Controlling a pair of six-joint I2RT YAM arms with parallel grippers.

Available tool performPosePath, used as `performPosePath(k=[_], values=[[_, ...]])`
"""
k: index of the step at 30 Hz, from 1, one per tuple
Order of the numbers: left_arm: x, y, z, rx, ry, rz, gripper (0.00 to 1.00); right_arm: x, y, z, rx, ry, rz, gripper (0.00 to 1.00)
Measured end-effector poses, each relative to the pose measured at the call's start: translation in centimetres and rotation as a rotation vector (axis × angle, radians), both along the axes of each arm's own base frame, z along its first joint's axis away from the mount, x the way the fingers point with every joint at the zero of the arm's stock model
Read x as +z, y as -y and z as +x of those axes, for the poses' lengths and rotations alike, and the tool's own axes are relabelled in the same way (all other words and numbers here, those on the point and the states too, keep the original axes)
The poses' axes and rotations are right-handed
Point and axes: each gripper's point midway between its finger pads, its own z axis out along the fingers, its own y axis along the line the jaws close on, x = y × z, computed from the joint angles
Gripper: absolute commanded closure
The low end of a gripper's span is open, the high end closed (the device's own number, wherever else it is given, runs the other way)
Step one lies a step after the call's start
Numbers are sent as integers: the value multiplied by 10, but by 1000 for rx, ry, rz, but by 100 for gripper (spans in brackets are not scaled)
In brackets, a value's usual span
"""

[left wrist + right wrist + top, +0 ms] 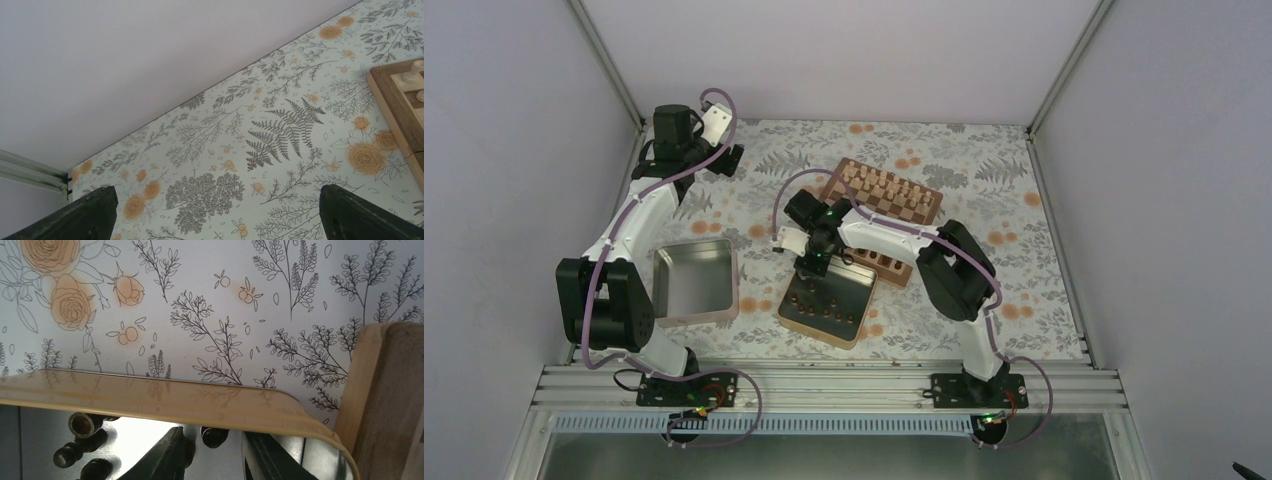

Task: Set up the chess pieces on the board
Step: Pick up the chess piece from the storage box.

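On the flowered table (1034, 260) the chessboard (919, 205) lies toward 1 o'clock from the centre, turned askew, with the pale chessmen (879, 185) lined up on its far ranks. Two square tins sit nearer to the arms: the empty tin (694, 283) at 9 o'clock of the centre and the piece tin (862, 312) at 6 o'clock, just beside the board's near edge. The left gripper (217, 207) hangs wide open at 11 o'clock, over bare cloth. The right gripper (212, 455) reaches into the piece tin at its 12 o'clock rim, jaws narrowly apart. One dark chessman (215, 436) lies at the fingertips, but whether it is pinched I cannot tell. To do this pick well, I think the fingers should take one piece only, across its body, lift it straight above the rim, then set it upright on a free near-rank square.
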Motion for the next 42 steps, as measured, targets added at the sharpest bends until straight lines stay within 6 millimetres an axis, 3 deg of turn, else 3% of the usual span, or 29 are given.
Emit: performPosePath(k=[10,18,31,42], values=[[0,0,0,0,0,0,0,-11,1,0,-1,-11,-20,73],[0,0,0,0,0,0,0,-9,-1,1,0,-7,-16,76],[0,0,0,0,0,0,0,-5,-4,1,7,5,-12,92],[0,0,0,-1,0,0,0,-3,-2,1,5,1,-25,94]])
